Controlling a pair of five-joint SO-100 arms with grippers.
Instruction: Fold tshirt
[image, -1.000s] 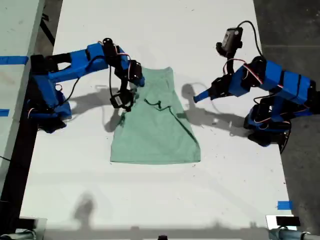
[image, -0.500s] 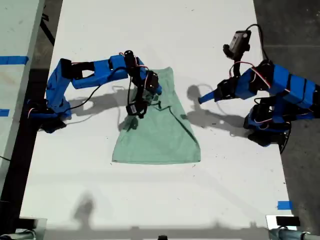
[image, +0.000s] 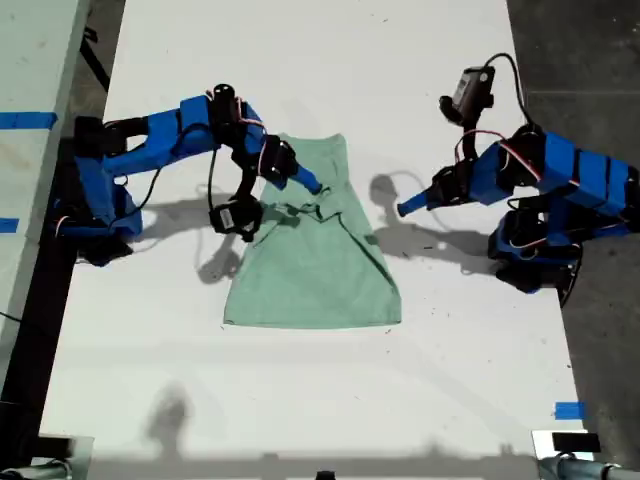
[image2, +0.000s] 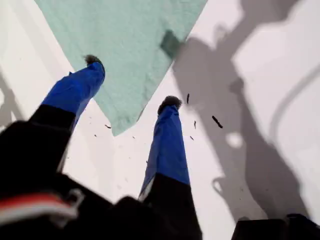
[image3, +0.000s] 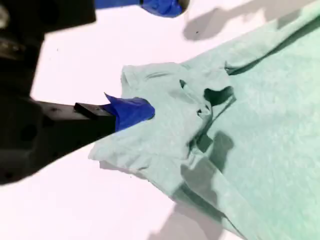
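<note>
Table, white, flat and rectangular, is filling most of the exterior view and is carrying everything listed below.

Tshirt, pale mint-green plain cloth, is lying on the table's middle in the exterior view, between the two arms. Its lower hem is lying straight and flat. Its upper part is sitting rumpled, with a dark crease running slantwise across it. One pointed corner of the cloth is showing in the first wrist view, and the bunched folds are showing in the second wrist view.

Second arm, blue plastic with black motors, is reaching from the exterior view's left over the rumpled upper part of the tshirt.

First arm, of the same blue plastic, is sitting at the exterior view's right, with a black cable looping above it.

My second gripper is hanging with its jaws spread wide. One blue finger is lying over the rumpled edge of the cloth, and the other is standing over bare table beside it. No cloth is showing pinched.

My first gripper is hovering over bare table just beside the tshirt, jaws parted and pinching nothing, with the cloth's corner showing between the two blue fingers.

Blue tape strip is sticking to the table near the exterior view's lower right corner.

Dark specks are lying scattered on the white surface near my first gripper.
</note>
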